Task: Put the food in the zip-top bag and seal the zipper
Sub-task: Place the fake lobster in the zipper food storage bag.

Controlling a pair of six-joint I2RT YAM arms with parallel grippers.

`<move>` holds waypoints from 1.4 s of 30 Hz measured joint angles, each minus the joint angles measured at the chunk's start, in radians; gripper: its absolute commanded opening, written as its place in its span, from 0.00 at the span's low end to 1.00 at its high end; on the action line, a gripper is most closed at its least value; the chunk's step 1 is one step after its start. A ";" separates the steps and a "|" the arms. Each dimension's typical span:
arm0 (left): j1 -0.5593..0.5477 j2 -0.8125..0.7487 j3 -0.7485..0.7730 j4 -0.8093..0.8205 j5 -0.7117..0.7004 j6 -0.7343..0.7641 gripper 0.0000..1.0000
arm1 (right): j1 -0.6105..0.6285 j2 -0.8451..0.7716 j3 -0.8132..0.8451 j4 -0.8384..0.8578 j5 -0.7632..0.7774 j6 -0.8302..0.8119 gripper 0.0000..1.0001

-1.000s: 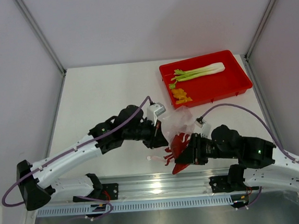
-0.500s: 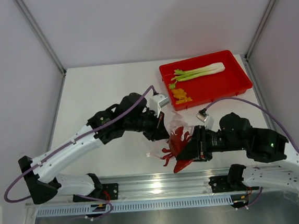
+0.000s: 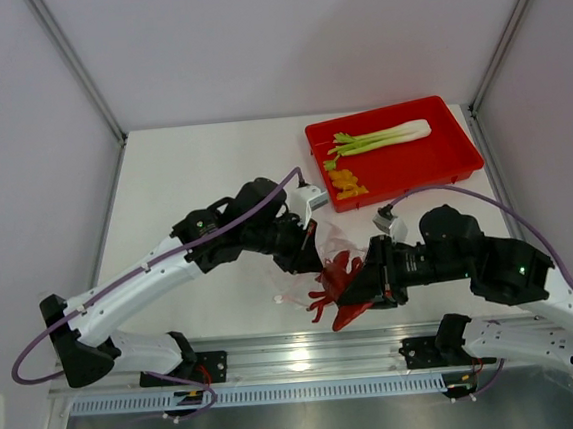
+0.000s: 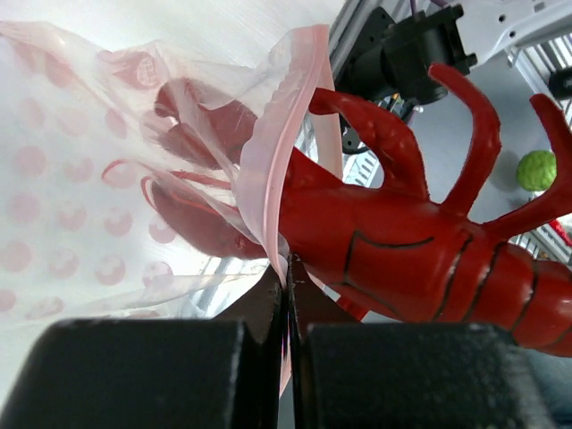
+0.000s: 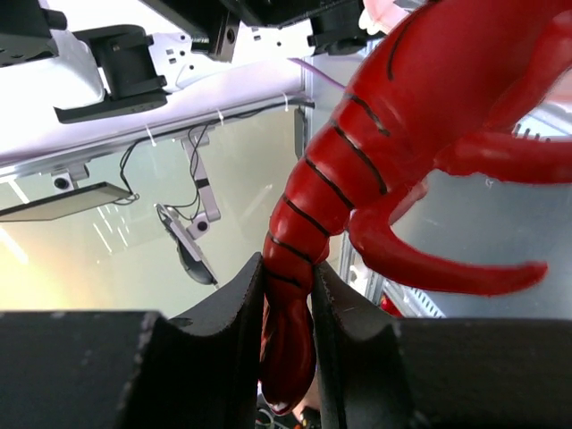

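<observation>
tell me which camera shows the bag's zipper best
Left wrist: the pink zipper runs close up, pinched in the shut left gripper. Top external shows only the crumpled clear bag; right wrist shows just the lobster.

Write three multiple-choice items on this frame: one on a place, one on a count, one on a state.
1. Where does the green stalk lie? A. in the red tray B. on the bare table C. on the rail
2. How many kinds of food lie in the tray? A. one B. two C. three
3. What is the right claw doing? A. hanging open B. gripping the red lobster by its tail C. resting on the table
Key: 1 A, beside the yellow-orange pieces. 2 B, stalk and pieces only. 3 B, it clamps the tail while the left claw pinches the zip-top bag.
</observation>
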 measured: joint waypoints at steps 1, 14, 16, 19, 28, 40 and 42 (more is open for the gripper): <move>0.000 0.000 0.000 0.001 0.010 0.004 0.01 | 0.000 0.009 0.000 0.007 -0.008 0.001 0.00; 0.002 -0.025 -0.004 0.061 0.132 0.014 0.01 | -0.029 0.107 -0.025 0.076 -0.118 0.005 0.00; 0.002 -0.050 -0.016 0.084 0.153 0.014 0.01 | -0.056 0.100 -0.051 0.102 -0.137 0.000 0.00; 0.002 -0.087 -0.037 0.112 0.183 0.014 0.00 | -0.091 0.091 -0.097 0.142 -0.161 0.000 0.00; 0.002 -0.132 -0.076 0.138 0.209 0.014 0.01 | -0.155 0.060 -0.119 0.136 -0.162 -0.009 0.00; 0.002 -0.133 -0.127 0.145 0.170 0.014 0.00 | -0.221 -0.009 -0.126 0.161 -0.152 0.059 0.00; 0.002 -0.133 -0.130 0.146 0.165 0.013 0.01 | -0.232 -0.023 -0.127 0.163 -0.146 0.072 0.00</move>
